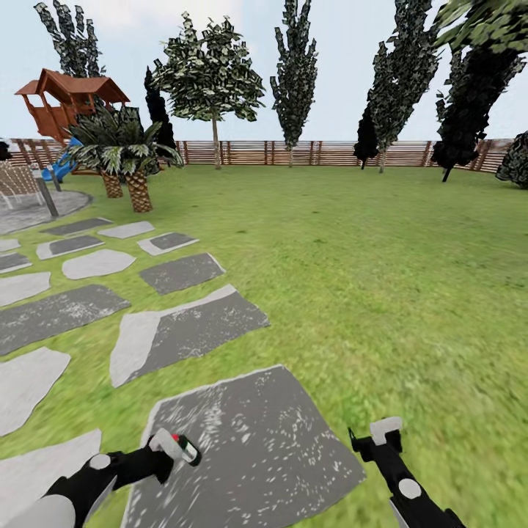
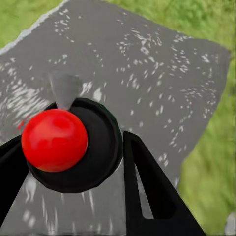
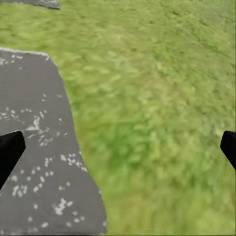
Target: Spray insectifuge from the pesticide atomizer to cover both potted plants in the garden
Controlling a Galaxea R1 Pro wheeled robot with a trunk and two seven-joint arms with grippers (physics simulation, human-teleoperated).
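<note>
While the robot rolls over the garden lawn [image 1: 381,279], the left hand [image 1: 176,449] at the lower left of the head view is clamped round the pesticide atomizer [image 2: 73,145], whose red cap [image 2: 54,140] and black collar sit between the fingers [image 2: 147,187] above a grey stepping stone [image 1: 249,440]. Its long axis seems to point forward and rightward. At lower right, the right hand [image 1: 383,437] hangs spread wide and empty over grass. No low rosette plants appear ahead, so judging the spray direction must wait; palms [image 1: 121,158] stand upper left
</note>
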